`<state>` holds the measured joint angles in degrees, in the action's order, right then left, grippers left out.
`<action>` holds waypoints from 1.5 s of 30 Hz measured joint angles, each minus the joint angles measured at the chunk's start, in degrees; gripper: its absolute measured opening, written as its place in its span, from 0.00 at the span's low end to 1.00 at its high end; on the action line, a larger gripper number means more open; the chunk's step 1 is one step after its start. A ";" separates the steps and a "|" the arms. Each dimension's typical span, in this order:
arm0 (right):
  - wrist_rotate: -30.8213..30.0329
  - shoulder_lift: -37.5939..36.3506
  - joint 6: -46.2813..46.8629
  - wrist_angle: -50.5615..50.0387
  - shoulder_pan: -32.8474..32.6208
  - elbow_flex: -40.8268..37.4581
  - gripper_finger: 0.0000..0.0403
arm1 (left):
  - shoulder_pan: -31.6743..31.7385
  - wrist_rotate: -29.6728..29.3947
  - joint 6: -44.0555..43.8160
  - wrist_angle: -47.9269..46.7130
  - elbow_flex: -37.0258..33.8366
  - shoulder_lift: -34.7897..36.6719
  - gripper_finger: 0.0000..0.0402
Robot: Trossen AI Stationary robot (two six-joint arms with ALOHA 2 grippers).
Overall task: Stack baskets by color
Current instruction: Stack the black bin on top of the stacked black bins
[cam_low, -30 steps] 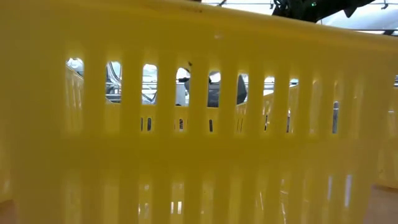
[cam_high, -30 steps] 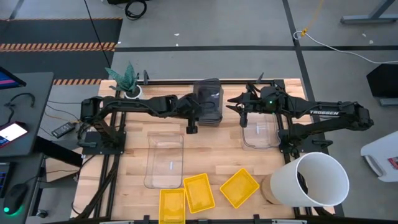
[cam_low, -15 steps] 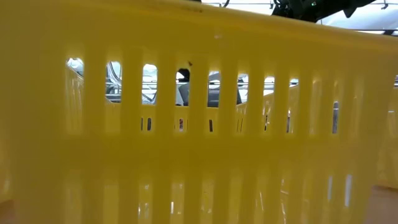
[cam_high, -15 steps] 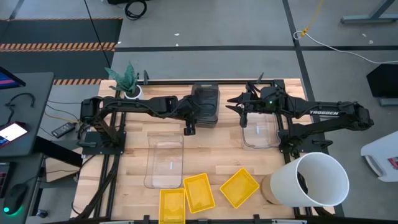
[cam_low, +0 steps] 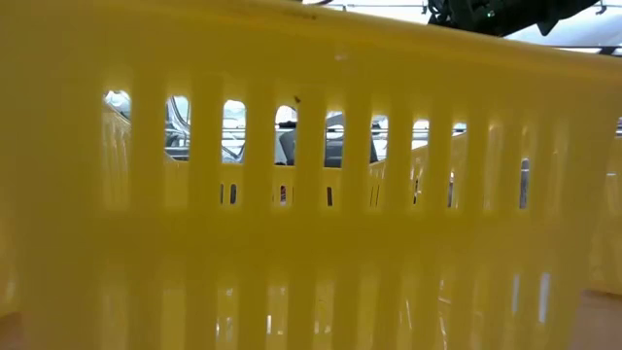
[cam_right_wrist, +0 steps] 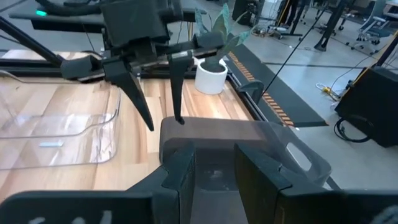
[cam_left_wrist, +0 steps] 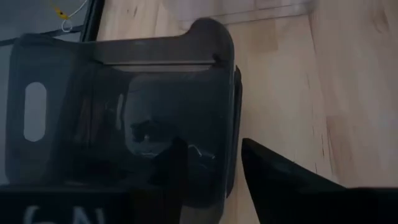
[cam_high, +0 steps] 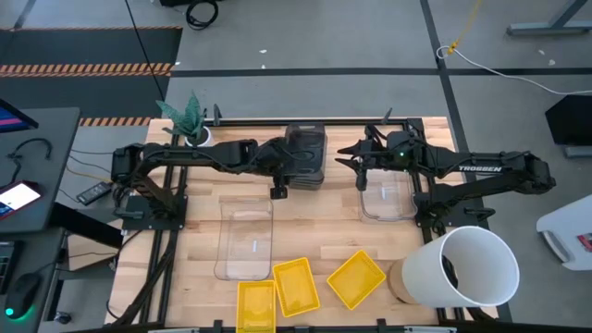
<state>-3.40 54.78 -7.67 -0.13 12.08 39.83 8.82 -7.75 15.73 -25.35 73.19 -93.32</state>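
Three dark grey baskets (cam_high: 306,155) sat in one pile at the back of the table (cam_high: 314,236), near the plant pot (cam_high: 196,137). My left gripper (cam_right_wrist: 160,102) hung open right at the pile's front edge, holding nothing. My right gripper (cam_high: 359,166) waited beside the pile, fingers apart and empty.

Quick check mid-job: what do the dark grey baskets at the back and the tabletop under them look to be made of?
The dark grey baskets look like smoky, translucent plastic with a glossy finish: the left wrist view shows reflections on the wall and a moulded slot handle. The tabletop looks like pale wood planks, matte, with visible grain and seams; it could be laminate.
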 joint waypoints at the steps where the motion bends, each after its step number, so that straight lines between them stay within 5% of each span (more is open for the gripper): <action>1: 0.02 0.00 -0.01 0.27 0.00 0.00 0.28 | 0.00 0.01 0.01 0.03 0.00 0.01 0.38; 14: 0.61 0.00 0.23 1.10 -0.24 0.00 0.28 | 0.13 2.22 -0.99 0.13 -0.17 -4.09 0.28; 22: 0.57 0.00 0.20 1.52 -1.16 0.00 0.28 | -0.48 -1.51 1.34 -6.26 2.42 -3.89 0.03; 41: 0.48 0.00 0.06 1.81 -1.14 0.00 0.28 | -0.37 2.02 -0.06 -14.37 5.22 -3.78 0.02; 45: 0.48 0.00 0.18 1.80 -1.14 0.00 0.28 | -0.68 1.65 -0.10 -13.53 5.22 -3.78 0.08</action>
<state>-2.92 54.78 -7.48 1.67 10.94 39.83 8.14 -6.11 15.64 -38.87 78.41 -97.10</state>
